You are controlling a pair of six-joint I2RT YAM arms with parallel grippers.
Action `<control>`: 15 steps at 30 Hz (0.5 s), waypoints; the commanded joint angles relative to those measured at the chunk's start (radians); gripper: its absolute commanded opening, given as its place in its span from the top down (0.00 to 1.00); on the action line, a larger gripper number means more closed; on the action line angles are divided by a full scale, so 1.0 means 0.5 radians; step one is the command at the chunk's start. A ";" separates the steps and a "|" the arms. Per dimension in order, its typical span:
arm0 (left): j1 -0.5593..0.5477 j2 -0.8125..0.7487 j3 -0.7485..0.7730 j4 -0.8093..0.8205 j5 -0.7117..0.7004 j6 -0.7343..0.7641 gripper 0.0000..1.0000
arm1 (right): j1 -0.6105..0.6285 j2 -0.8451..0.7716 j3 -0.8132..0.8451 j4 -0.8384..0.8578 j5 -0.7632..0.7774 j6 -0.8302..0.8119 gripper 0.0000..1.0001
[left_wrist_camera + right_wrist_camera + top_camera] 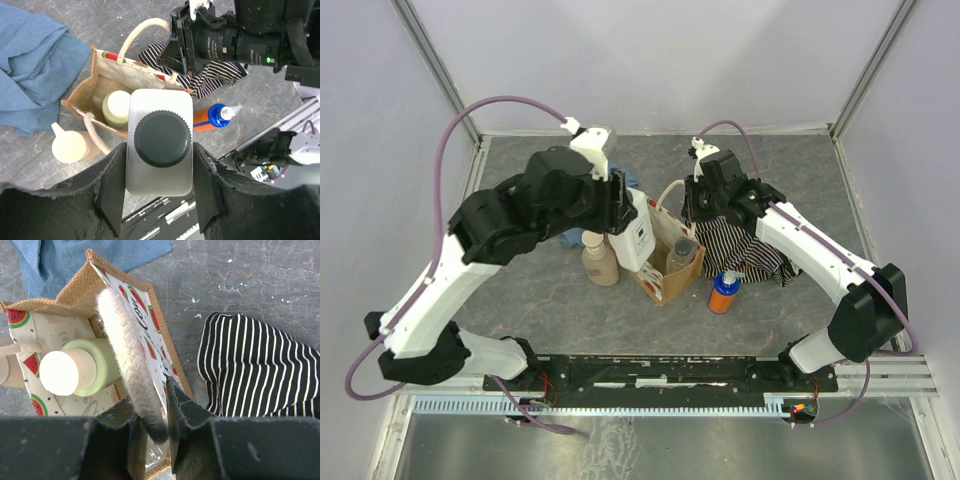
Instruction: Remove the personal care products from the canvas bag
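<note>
Bottle gripped upright in my left gripper [160, 192] — hanging just left of the canvas bag [665, 268].
I'm clamping the white bottle [161, 107] by its flat sides, grey cap up, long axis vertical. My right gripper [154, 432] is pinching the rope handle [125, 350], closed on it. A pale green bottle [75, 371] is standing inside the bag, directly beneath that handle — nearer my left arm.

two white arms [432, 292], black joints [498, 226], purple cables [506, 102].
</note>
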State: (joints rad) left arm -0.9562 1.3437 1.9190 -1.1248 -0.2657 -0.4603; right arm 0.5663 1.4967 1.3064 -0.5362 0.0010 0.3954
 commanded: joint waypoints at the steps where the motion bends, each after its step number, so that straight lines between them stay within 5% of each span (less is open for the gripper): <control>1: -0.010 -0.234 -0.082 0.104 0.082 -0.136 0.66 | -0.010 -0.053 0.067 -0.006 0.031 -0.019 0.74; 11: -0.010 -0.668 -0.995 0.339 -0.101 -0.251 0.67 | -0.012 -0.108 0.076 -0.085 0.008 -0.035 0.73; 15: -0.010 -0.840 -1.328 0.522 -0.191 -0.292 0.67 | -0.012 -0.164 0.141 -0.239 0.060 -0.102 0.58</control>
State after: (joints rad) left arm -0.9581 1.0378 1.3296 -1.1065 -0.2874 -0.5419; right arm 0.5663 1.4788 1.3102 -0.5964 0.0025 0.3832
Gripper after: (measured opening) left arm 0.567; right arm 0.349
